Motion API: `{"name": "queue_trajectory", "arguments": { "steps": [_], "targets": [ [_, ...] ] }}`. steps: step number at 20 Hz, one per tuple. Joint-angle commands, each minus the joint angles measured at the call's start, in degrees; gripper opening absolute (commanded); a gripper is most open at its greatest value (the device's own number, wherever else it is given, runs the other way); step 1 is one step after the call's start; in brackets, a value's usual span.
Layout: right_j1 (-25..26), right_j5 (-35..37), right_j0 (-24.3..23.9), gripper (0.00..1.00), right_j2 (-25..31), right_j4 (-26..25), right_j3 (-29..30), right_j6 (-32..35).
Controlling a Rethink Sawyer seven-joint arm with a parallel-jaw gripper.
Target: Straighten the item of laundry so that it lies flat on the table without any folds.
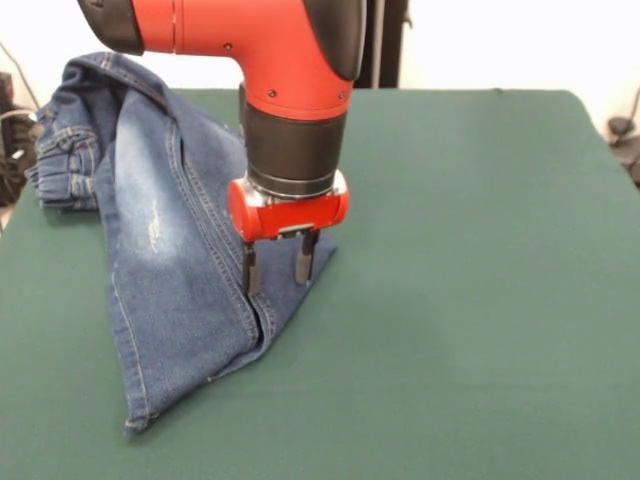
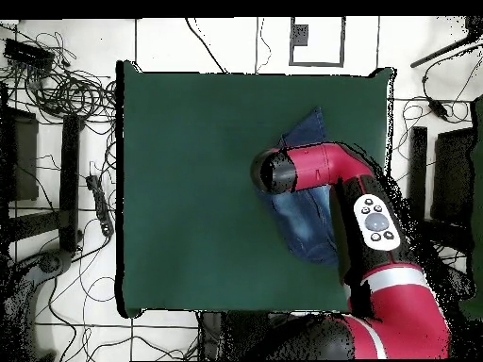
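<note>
The blue denim jeans lie on the left part of the dark green table, folded over lengthwise, with the waistband bunched at the far left edge and the leg end pointing to the near side. My gripper points straight down at the jeans' right-hand edge, its two fingers apart with cloth showing between them; the fingertips are at or just above the denim. In the overhead view the jeans show on the table under my arm, whose wrist hides the gripper.
The table's left edge runs close by the waistband. Cables and dark equipment lie on the floor around the table. A black stand rises behind the far edge.
</note>
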Motion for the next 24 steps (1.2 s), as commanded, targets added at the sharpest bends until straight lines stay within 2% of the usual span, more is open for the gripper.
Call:
{"name": "queue_trajectory", "arguments": {
  "steps": [1,8,23,24],
  "targets": [
    [2.48,-5.4,3.07,1.0,-1.49,1.35,1.57,11.05],
    [5.92,-8.29,4.56,1.0,-3.9,1.86,-1.28,11.84],
    [7.82,-11.29,5.49,1.0,-6.05,5.36,-1.88,11.77],
    [7.85,-11.91,5.56,0.0,-6.31,5.7,-1.78,11.76]
  ]
}}
